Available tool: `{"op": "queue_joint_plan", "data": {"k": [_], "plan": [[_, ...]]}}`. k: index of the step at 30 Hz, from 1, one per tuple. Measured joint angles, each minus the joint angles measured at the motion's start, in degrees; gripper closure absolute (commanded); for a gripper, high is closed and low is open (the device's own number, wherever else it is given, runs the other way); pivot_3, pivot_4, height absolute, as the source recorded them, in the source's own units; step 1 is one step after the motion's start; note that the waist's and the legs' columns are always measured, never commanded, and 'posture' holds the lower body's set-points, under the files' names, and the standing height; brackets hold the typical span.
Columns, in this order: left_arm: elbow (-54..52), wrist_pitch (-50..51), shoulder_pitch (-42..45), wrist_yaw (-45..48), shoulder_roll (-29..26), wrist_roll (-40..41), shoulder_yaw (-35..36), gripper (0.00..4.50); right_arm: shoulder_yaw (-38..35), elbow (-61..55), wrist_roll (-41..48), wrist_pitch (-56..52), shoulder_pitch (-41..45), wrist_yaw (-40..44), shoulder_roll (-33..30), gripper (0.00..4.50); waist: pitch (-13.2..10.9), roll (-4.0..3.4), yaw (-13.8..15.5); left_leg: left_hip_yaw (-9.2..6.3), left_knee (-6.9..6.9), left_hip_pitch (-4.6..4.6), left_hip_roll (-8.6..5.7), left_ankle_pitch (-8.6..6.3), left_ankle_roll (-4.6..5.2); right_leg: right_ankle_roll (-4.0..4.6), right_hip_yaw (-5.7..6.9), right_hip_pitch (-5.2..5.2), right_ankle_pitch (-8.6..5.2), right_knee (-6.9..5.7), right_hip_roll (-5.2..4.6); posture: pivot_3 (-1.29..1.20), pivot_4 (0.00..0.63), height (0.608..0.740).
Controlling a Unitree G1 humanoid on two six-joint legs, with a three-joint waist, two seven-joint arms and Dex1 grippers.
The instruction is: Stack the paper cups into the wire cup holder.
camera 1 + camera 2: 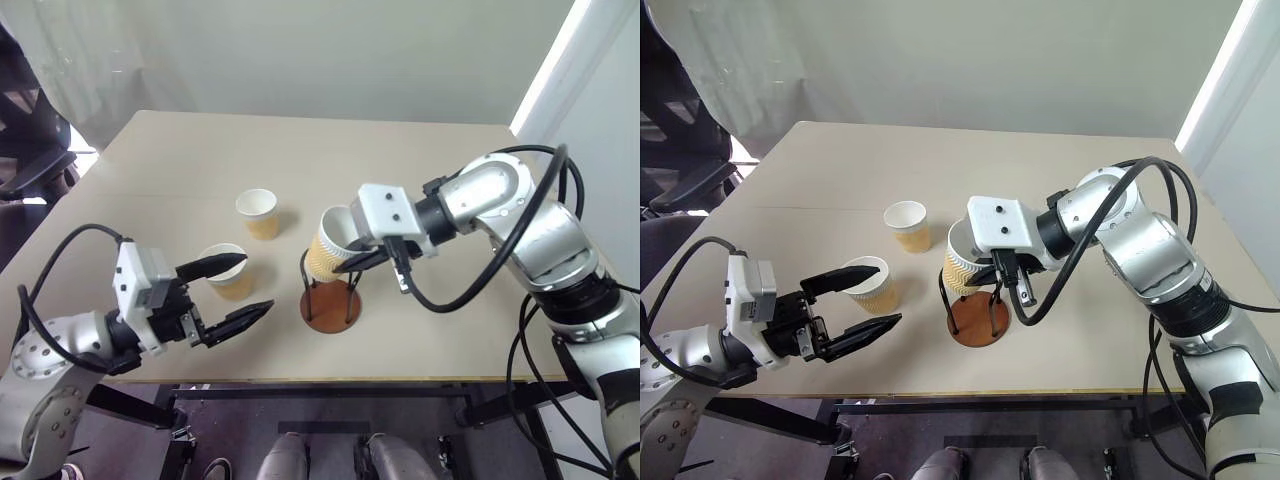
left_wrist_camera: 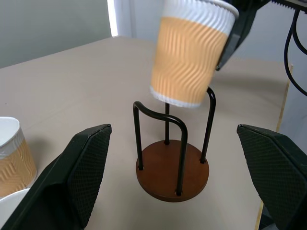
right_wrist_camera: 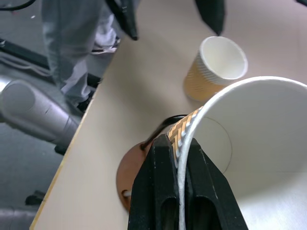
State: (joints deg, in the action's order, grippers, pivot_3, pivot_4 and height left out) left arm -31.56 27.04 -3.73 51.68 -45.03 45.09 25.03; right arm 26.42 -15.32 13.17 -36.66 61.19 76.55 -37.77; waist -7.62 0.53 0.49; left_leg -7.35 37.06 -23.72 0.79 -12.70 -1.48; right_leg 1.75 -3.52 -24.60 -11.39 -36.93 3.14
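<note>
while the wire cup holder (image 1: 331, 300) sits empty on the bench (image 1: 420, 180), i judge nothing is stacked yet. my right tool (image 1: 372, 258) pinches the first cup's (image 1: 330, 246) rim, tilted just above the holder. two empty cups (image 1: 258, 213) wait beside it. my left tool (image 1: 236, 290) stands spread.

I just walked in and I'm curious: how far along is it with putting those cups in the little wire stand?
No cup is in the holder yet. The right gripper pinches the rim of the first cup, tilted just above the wire loops. Two cups are left on the table: one by the open left gripper, another farther back.
</note>
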Motion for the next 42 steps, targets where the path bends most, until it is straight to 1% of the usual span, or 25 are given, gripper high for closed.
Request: {"op": "queue_joint_plan", "data": {"k": [7,22,38,39,41,42], "plan": [[-1.1,-0.1,-0.7,-0.8,0.3,-0.1,0.0,0.00,1.7,0.9,-1.4,1.8,0.0,0.3,0.9,4.47,0.0,0.00,0.0,0.00,0.00,0.00,0.01,0.00,0.00,0.00,0.00,0.00,0.00,0.00,0.00,0.00,0.150,0.740],[-2.2,-0.4,-2.3,-1.9,0.7,-0.1,0.0,0.00,2.5,4.0,-5.0,6.3,-0.1,2.3,1.0,4.47,0.0,0.01,0.0,0.00,0.00,0.00,0.01,0.00,0.00,0.03,0.00,0.00,0.00,-0.01,0.00,0.00,0.150,0.740],[-2.2,-0.4,-2.2,-2.0,0.7,-0.1,0.0,0.00,2.8,3.8,-6.8,8.0,-1.0,3.3,1.8,4.47,0.0,0.00,0.0,0.00,0.00,0.01,0.01,-0.01,-0.02,0.03,0.01,0.00,0.01,-0.01,0.00,0.00,0.150,0.740],[-2.2,-0.4,-2.2,-2.0,0.7,-0.1,0.0,0.00,2.8,3.9,-7.2,8.4,-1.0,3.3,1.9,4.05,0.0,0.01,0.0,0.00,0.00,0.01,0.01,-0.01,-0.02,0.03,0.01,0.00,0.01,-0.01,0.00,0.00,0.150,0.740],[-2.2,-0.4,-2.3,-2.0,0.7,-0.1,0.0,0.00,2.8,4.1,-7.8,8.8,-1.0,3.3,2.3,3.57,0.0,0.01,0.0,0.00,0.00,0.01,0.02,-0.01,-0.02,0.03,0.01,0.00,0.01,-0.01,0.00,0.00,0.150,0.740],[-2.2,-0.4,-2.3,-2.0,0.7,-0.1,0.0,0.00,2.8,4.2,-7.9,9.0,-1.0,3.2,2.5,3.20,0.0,0.00,0.0,0.00,0.00,0.01,0.02,-0.01,-0.02,0.03,0.01,0.00,0.00,-0.01,0.00,0.00,0.150,0.740]]}}
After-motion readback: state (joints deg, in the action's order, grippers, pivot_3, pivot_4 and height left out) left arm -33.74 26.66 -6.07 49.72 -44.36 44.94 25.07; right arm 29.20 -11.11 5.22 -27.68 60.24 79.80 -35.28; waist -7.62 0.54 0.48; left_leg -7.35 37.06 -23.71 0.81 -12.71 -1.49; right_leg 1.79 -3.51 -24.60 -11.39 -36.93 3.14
